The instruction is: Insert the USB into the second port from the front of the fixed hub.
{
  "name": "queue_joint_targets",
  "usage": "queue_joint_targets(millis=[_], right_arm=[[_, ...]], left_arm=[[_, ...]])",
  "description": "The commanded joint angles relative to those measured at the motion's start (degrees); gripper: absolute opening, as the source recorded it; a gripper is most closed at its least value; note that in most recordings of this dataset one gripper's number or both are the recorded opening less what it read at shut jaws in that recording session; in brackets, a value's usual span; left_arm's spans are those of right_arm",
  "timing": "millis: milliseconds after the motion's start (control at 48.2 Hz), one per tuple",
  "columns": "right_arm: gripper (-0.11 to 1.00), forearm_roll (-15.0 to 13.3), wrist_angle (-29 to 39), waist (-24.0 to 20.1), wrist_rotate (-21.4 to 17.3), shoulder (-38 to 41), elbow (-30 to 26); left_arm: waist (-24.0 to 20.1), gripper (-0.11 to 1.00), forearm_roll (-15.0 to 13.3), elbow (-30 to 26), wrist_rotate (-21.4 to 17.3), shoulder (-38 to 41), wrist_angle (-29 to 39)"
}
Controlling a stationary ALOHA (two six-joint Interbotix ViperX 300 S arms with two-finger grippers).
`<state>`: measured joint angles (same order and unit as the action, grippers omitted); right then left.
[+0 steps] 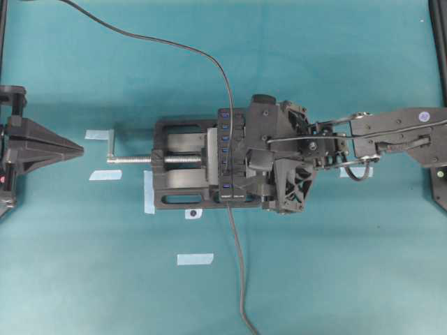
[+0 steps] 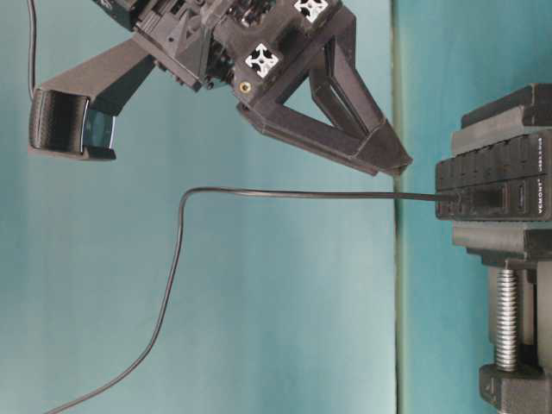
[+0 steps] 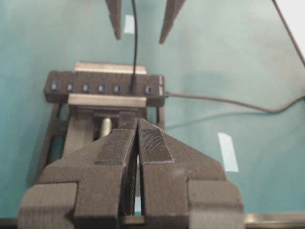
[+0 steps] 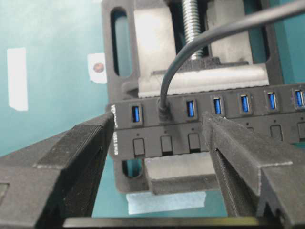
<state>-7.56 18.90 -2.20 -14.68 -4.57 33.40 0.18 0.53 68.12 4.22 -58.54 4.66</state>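
USB [image 4: 164, 110] seated in port 2 of fixed hub [image 4: 219, 125], between spread fingers of right tool [image 4: 157, 157], released; left tool [image 3: 138, 143] clenched, empty.

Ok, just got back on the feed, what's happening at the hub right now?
The USB is plugged into the hub, in the second port from one end, its cable trailing away. The vise holds the hub. The right gripper sits open around the plug, not gripping it. The left gripper is shut, parked away from the vise.
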Motion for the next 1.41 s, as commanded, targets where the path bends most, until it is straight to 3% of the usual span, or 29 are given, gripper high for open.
queue_joint_targets(millis=[0,1389], right_arm=[[0.83,0.2,-0.4,-0.2,-0.6,-1.5,-0.4],[0.83,0.1,-0.4,-0.2,-0.6,-1.4,0.4]], left_arm=[[0.1,0.0,0.0,-0.5,0.1,0.3,-0.3],[0.1,0.0,0.1,-0.3,1.7,0.3,-0.3]])
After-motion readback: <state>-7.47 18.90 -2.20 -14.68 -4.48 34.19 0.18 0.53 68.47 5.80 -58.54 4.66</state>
